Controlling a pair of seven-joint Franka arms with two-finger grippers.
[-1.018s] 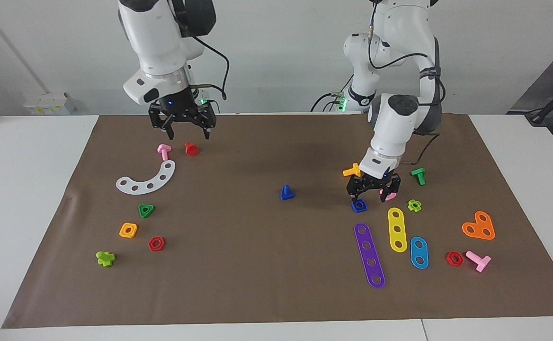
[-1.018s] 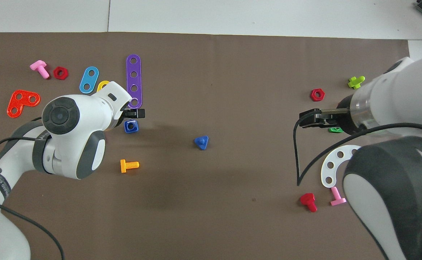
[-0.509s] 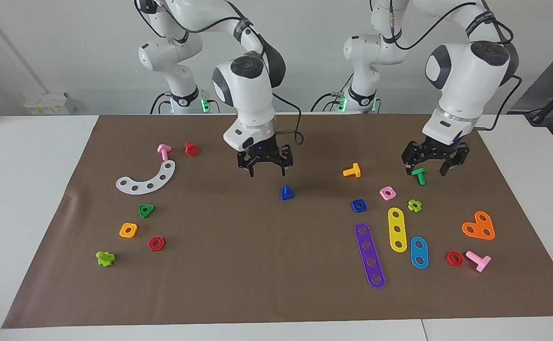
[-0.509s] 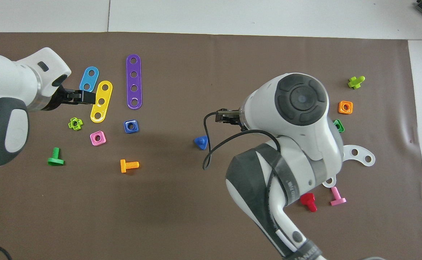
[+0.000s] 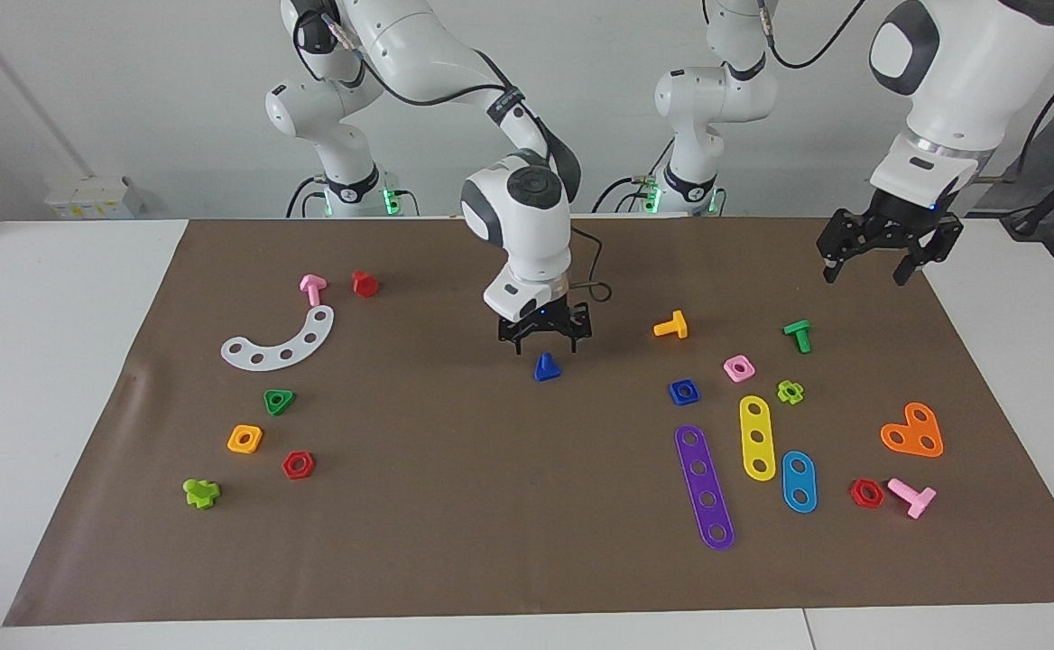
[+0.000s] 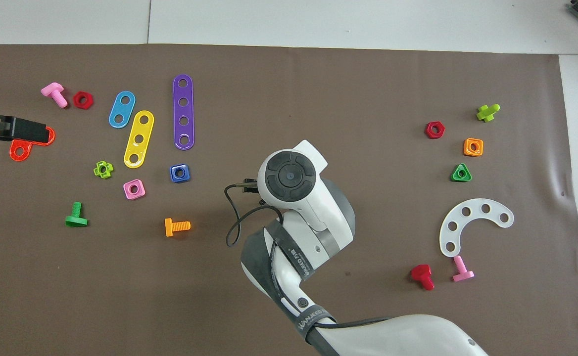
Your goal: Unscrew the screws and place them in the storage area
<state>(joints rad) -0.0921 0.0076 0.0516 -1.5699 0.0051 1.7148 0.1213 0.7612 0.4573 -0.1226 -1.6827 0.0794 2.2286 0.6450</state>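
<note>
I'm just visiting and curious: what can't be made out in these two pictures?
- Small dark-blue triangular-headed plastic bolt: hidden in the overhead view by the right arm's wrist.
- Right gripper: over that bolt; contact unclear in the facing view, covered in the overhead.
- Left gripper: cut off by the overhead view's edge.
- Orange heart-shaped plate: partly covered there by the left gripper.

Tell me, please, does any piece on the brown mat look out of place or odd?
One does: the dark-blue screw stands alone mid-mat, apart from both clusters of parts, directly under the right gripper. The left gripper hangs over the mat's edge at its own end. Nothing looks damaged or spilled.
</note>
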